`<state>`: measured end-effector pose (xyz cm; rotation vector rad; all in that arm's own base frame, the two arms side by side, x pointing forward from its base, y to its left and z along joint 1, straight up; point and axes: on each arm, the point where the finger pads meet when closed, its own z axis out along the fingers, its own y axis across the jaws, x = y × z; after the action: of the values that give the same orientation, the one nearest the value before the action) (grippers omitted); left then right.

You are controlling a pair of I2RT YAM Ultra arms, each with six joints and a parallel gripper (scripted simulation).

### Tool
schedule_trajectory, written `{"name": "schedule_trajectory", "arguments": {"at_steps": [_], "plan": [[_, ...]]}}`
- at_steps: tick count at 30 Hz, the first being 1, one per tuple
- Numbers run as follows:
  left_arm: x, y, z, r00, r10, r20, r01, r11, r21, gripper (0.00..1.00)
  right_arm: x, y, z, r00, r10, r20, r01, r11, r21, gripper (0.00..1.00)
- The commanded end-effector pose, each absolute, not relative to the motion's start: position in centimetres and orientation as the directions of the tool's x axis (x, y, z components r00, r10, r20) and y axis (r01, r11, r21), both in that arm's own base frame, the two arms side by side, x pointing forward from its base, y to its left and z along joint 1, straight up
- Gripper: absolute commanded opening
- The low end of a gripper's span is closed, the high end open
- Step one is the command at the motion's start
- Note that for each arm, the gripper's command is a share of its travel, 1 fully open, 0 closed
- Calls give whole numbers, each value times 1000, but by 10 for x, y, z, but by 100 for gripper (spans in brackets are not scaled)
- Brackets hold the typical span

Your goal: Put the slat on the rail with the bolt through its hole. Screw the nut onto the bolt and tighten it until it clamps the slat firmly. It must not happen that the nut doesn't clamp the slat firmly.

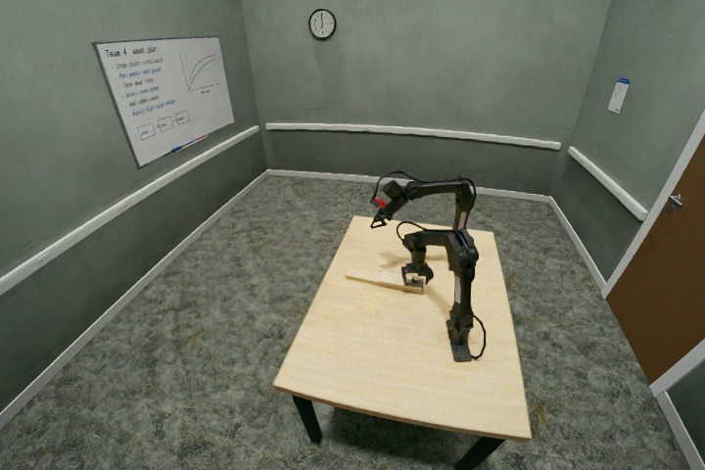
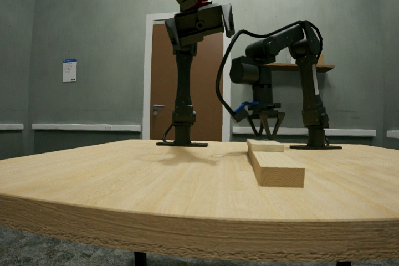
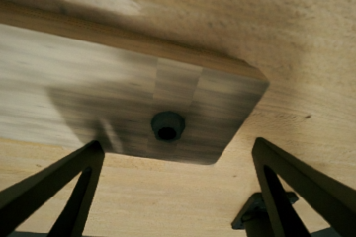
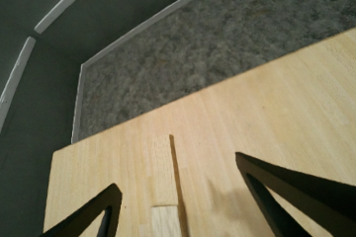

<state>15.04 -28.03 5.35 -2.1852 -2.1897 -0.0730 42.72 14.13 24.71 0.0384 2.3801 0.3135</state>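
The pale slat [image 2: 266,146] [image 3: 33,54] [image 4: 166,222] lies flat on the rail [image 2: 283,159] [image 4: 163,170], covering its far part. The dark nut [image 3: 168,125] sits on the slat near its end. Its centre is dark, and I cannot make out the bolt or how tightly the nut sits. My left gripper [image 1: 413,282] [image 2: 265,138] [image 3: 175,145] is open and empty just above the slat's end, with the nut showing between and beyond its fingers. My right gripper [image 1: 377,223] [image 2: 200,30] [image 4: 175,174] is open and empty, raised high and tilted, away from the slat.
The wooden table [image 1: 364,343] [image 2: 112,188] carries both arms. The left arm's base [image 1: 460,350] [image 2: 315,146] stands beyond the slat's end in the exterior view. The right arm's base [image 2: 182,144] stands to its left there. The table's far edge shows in the right wrist view.
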Motion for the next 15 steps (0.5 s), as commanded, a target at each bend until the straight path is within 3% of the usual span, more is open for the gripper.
{"name": "schedule_trajectory", "arguments": {"at_steps": [1, 15], "plan": [[152, -283, 56, -2, 999, 54, 1000, 2, 7, 100, 439, 129, 278, -620, 109, -777, -111, 968, 225, 100], [152, -283, 56, -2, 999, 54, 1000, 2, 7, 100, 425, 61, 349, -315, 96, -944, -98, 986, 133, 100]]}}
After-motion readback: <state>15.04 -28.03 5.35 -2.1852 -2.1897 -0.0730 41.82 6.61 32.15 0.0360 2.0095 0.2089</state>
